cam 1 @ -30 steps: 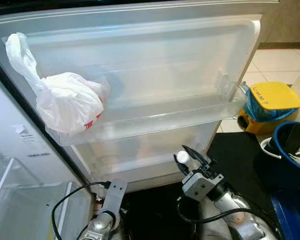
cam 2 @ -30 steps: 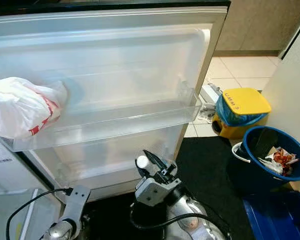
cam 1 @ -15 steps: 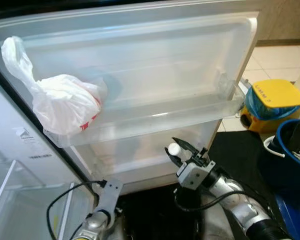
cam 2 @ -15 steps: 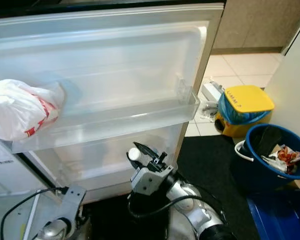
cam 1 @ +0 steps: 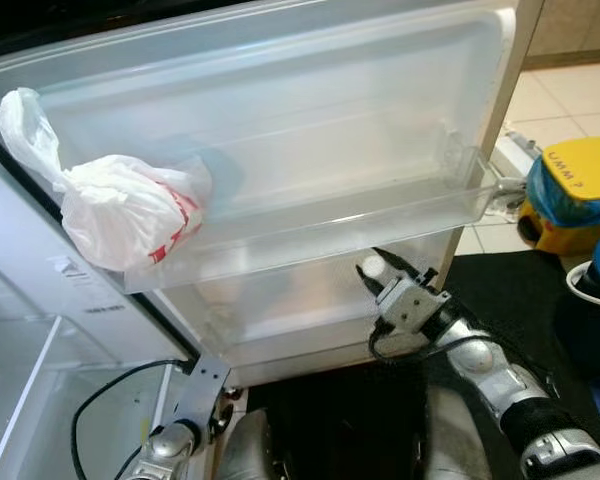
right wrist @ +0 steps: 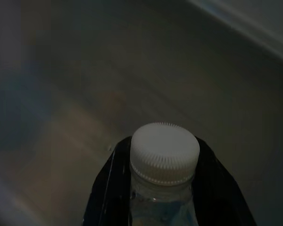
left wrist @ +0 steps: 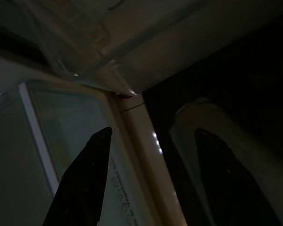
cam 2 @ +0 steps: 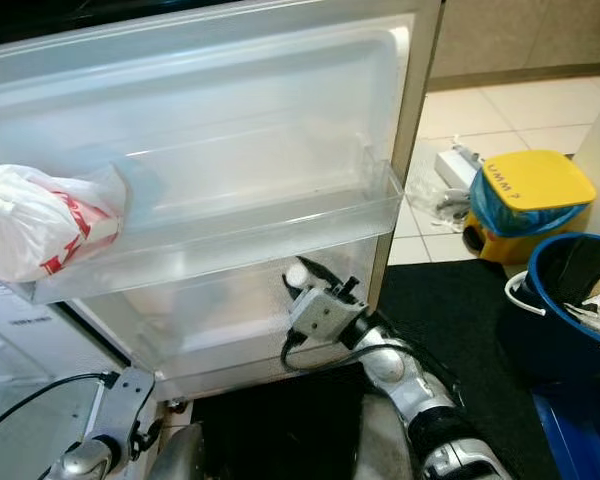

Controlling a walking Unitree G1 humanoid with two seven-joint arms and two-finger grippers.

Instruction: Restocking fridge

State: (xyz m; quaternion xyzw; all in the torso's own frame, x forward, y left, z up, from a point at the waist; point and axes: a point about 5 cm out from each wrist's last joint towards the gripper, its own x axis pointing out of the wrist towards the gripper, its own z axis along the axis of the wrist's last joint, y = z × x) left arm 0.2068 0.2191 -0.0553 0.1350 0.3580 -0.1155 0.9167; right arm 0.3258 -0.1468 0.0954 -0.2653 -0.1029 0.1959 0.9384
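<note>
Fridge door hangs open, two clear door shelves. White plastic bag sits at the hinge end of the upper door shelf. Right gripper is clamped on a bottle with a white ribbed cap, grip just below the cap, held up against the lower door shelf, just under the upper shelf's front lip. Left gripper hangs low by the fridge's bottom edge, fingers spread, holding nothing. Risks, as a guess: cap could knock the underside of the upper shelf if lifted too high; grip near the neck could let the bottle swing or slip; letting go before the base sits inside the shelf rail could tip it out onto the dark floor mat.
</note>
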